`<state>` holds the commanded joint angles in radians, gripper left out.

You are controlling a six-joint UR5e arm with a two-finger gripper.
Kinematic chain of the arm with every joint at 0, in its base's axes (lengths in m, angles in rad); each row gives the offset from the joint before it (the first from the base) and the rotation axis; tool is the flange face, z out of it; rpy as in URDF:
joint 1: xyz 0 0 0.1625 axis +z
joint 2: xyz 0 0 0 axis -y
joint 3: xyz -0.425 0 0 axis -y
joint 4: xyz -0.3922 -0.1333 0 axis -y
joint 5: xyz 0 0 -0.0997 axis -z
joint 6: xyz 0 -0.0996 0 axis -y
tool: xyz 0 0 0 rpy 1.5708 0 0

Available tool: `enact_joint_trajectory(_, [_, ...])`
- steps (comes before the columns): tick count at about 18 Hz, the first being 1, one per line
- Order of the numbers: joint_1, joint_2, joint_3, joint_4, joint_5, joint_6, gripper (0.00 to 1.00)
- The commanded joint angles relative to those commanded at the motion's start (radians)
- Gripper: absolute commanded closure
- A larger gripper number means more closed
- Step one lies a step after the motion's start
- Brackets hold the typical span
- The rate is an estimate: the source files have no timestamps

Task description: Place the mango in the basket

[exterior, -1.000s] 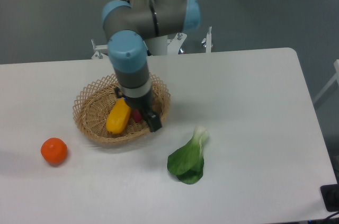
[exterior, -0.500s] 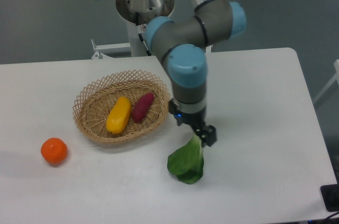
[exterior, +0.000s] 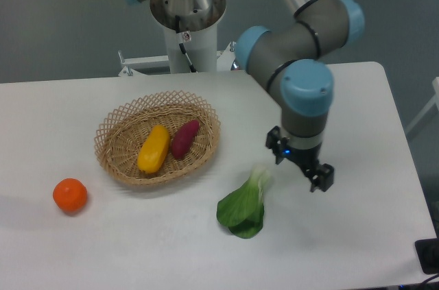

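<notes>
The yellow mango (exterior: 153, 149) lies inside the tan wicker basket (exterior: 113, 132) on the table's left half, next to a dark purple sweet potato (exterior: 184, 138). My gripper (exterior: 302, 166) hangs over the table well to the right of the basket, beyond the leafy green, with nothing in it. Its fingers (exterior: 321, 177) point down; they stand wide apart.
A green bok choy (exterior: 244, 204) lies on the table just left of the gripper. A round orange fruit (exterior: 70, 195) sits at the front left. The arm's base column (exterior: 187, 16) stands behind the table's far edge.
The gripper has moved from above the basket, past the bok choy, to the right side of the table. The mango stays in the basket.
</notes>
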<state>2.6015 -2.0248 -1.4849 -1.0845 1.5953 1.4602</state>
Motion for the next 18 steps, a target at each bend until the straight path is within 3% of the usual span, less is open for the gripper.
enact_joint_trajectory(18, [0.009, -0.012, 0.014, 0.002, 0.0, 0.006, 0.0])
